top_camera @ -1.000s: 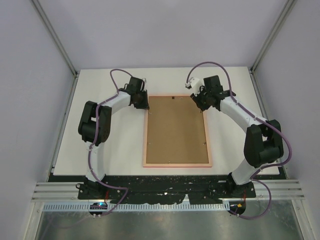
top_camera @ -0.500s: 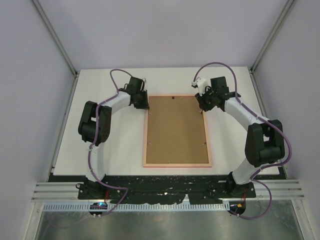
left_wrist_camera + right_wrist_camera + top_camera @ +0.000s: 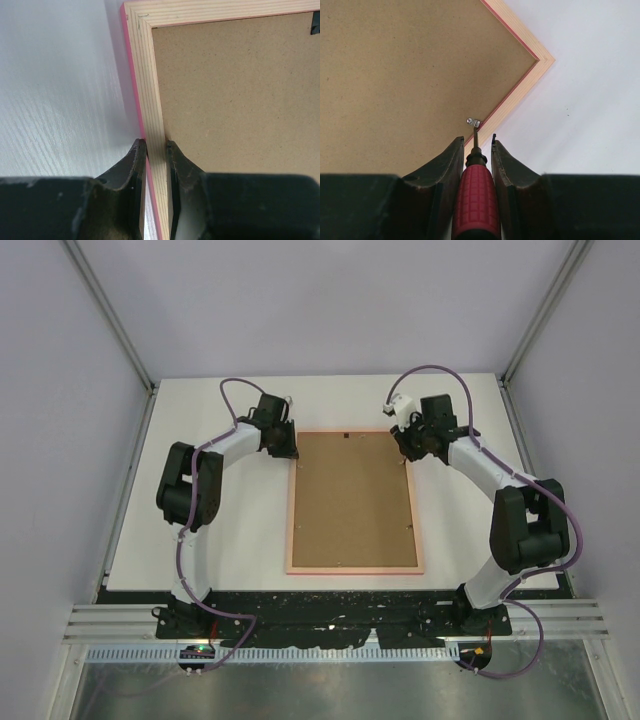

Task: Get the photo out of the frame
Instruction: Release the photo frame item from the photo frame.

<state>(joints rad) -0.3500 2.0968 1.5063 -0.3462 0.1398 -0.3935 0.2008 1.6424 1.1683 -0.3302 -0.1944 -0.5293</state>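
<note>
Two slender arms of glossy white shell links joined by bulky matte-black joint housings: left arm (image 3: 230, 443), right arm (image 3: 480, 465). Black base mounts (image 3: 195, 612) at the foot of each. Thin purple cable (image 3: 224, 390) looped free by the left wrist, then strapped down along the links. Matching second purple cable (image 3: 430, 367) arched over the right wrist, ending in a small white connector block (image 3: 398, 406). Dark, near-black moulded plastic on the left fingers (image 3: 125, 170) — curved, tapering inner faces, faint pale scuffs. Same build on the right fingers (image 3: 437, 170) — smooth, with a slightly brownish sheen along the edges.
</note>
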